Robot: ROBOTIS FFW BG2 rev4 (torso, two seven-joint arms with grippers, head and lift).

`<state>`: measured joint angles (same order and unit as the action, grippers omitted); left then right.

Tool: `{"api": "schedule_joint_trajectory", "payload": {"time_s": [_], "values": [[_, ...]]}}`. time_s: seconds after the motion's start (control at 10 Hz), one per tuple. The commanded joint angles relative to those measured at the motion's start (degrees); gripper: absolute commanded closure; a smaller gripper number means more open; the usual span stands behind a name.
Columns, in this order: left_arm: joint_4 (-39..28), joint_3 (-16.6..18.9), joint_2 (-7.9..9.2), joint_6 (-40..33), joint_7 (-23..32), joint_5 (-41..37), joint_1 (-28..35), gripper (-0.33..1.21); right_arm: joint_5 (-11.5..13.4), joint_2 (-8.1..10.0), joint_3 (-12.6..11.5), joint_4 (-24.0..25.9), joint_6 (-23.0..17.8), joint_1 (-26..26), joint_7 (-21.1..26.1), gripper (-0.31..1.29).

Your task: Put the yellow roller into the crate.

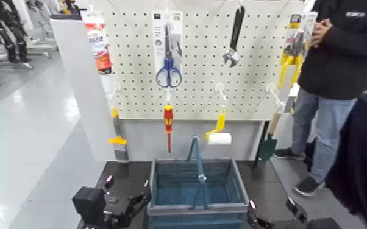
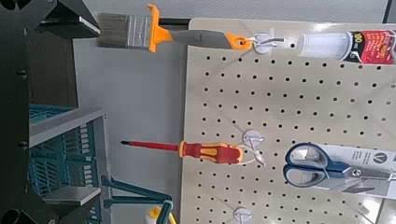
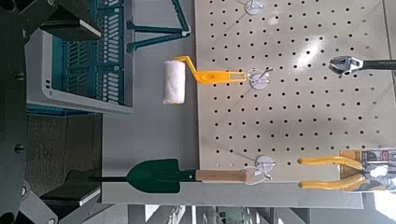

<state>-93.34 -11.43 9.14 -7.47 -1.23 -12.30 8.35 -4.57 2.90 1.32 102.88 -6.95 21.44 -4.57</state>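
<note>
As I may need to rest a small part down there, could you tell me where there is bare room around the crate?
Dark surface shows bare on both sides of the crate, behind each claw, up to the grey panel. It is crowded nearer, where the left claw and right claw flank the crate.

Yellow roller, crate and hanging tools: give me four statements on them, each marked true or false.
1. The yellow roller lies inside the crate. False: it hangs from a hook on the pegboard.
2. The crate stands below the pegboard. True.
3. The red-and-yellow screwdriver hangs between the brush and the roller. True.
4. The right gripper holds the green trowel. False: the trowel hangs from its own hook, away from that gripper.
</note>
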Motion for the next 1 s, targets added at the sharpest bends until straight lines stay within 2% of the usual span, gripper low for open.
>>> {"api": "schedule_joint_trajectory", "payload": {"time_s": [0.1,0.6,1.0], "values": [[0.00,0.09,-0.09,0.00,0.00,0.00,0.00,0.11,0.00,-0.09,0.00,-0.05,-0.08,0.00,-0.09,0.14],[0.00,0.27,-0.35,0.00,0.00,0.00,0.27,0.11,-0.35,-0.09,-0.35,-0.05,0.63,-0.17,-0.97,0.14],[0.18,0.35,-0.53,-0.18,0.09,0.00,0.27,0.11,-0.53,-0.09,-3.87,-2.69,4.40,-6.85,-11.86,0.14]]}}
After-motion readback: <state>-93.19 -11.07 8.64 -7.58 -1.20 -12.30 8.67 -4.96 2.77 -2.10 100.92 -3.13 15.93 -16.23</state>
